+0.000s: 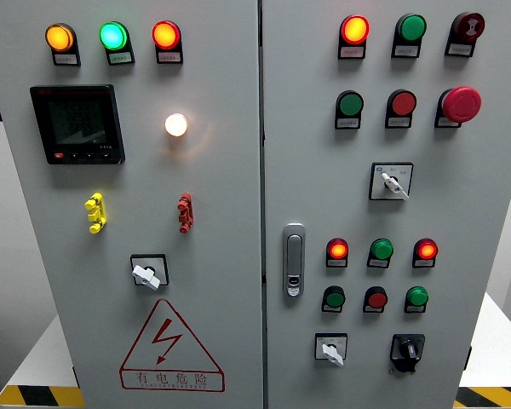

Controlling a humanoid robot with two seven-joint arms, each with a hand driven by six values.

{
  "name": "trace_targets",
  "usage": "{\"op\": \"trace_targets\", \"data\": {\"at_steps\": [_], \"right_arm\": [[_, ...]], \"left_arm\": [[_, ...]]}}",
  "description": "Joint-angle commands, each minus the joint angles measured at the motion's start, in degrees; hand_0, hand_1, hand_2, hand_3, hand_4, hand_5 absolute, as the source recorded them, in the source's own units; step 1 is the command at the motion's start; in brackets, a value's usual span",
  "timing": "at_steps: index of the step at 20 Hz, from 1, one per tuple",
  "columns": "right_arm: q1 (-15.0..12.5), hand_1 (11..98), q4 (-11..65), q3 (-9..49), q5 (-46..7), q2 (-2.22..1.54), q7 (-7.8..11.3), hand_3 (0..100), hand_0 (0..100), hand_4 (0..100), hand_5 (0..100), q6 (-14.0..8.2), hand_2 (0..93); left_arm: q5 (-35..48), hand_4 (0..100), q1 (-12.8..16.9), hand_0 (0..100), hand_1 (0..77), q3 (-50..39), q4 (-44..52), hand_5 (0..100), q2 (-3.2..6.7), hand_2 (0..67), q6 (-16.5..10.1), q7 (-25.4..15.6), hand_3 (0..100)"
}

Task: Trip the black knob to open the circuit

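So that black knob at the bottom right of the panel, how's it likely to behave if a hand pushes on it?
The black knob looks like a rigid moulded rotary selector fixed to the cabinet door, so it probably won't lift off or roll, only turn about its axis. Its narrow raised grip suggests a sideways twist works better than a straight press. The glossy surface may be somewhat slippery. No hand is in view.

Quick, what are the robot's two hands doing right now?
Left hand: not in the picture, so it cannot be told.
Right hand: not in the picture either.
Nothing touches the black knob.
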Motion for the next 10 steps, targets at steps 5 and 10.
{"op": "trace_targets", "data": {"at_steps": [5, 10], "right_arm": [[0.3, 33.7, 2.3, 20.1, -18.9, -2.01, -3.18, 7, 74, 6, 19, 2.1, 3.6], [2.5, 33.9, 2.0, 20.0, -20.1, -2.10, -3.54, 7, 73, 6, 19, 2.2, 3.7]], "left_arm": [[0.0, 7, 0.0, 0, 3.0, 0.0, 0.0, 1, 0.00, 13.0, 0.0, 0.0, 21], [0.0, 7, 0.0, 0, 3.0, 0.0, 0.0, 1, 0.00, 13.0, 0.0, 0.0, 21]]}}
